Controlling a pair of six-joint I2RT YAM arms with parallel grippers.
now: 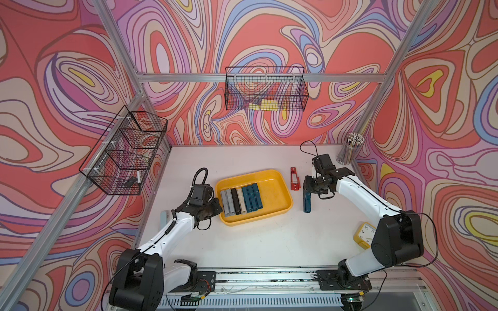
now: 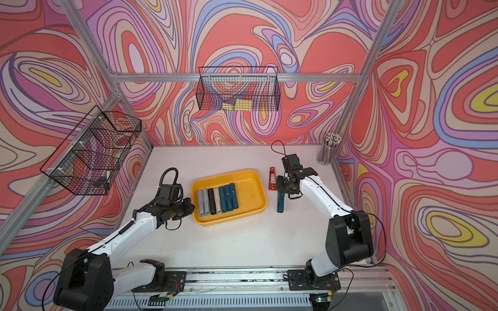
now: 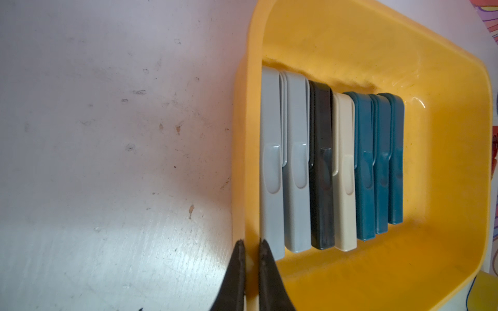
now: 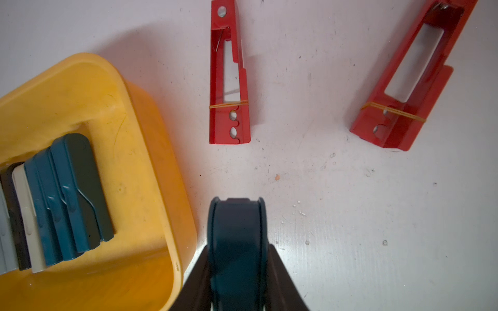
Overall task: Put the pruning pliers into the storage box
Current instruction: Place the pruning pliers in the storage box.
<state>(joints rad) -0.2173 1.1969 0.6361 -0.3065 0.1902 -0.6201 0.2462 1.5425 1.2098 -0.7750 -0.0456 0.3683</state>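
The left gripper [image 3: 251, 242] is pinched almost shut on the rim of the box [image 1: 273, 195], at the box's 9 o'clock edge in both top views. The right gripper [image 4: 238, 250], at 3 o'clock from the box, is clamped on one end of a teal pliers [image 1: 307, 202], whose free end points toward 6 o'clock (whether that end touches the table [image 1: 242, 242] cannot be told). A row of pliers [image 1: 240, 199] lies side by side in the box's 9 o'clock half: two grey, one black, one beige and three teal. Only the left wrist view shows how the rim is gripped, one fingertip outside the wall and one inside; from above, the gripper merely meets the box's edge. Both top views show a single red pliers [image 1: 295, 179] on the table at 2 o'clock from the box, just beside the right gripper. The right wrist view shows two red ones, lying apart from each other, each with a thin rubber band [image 4: 229, 103] round it.
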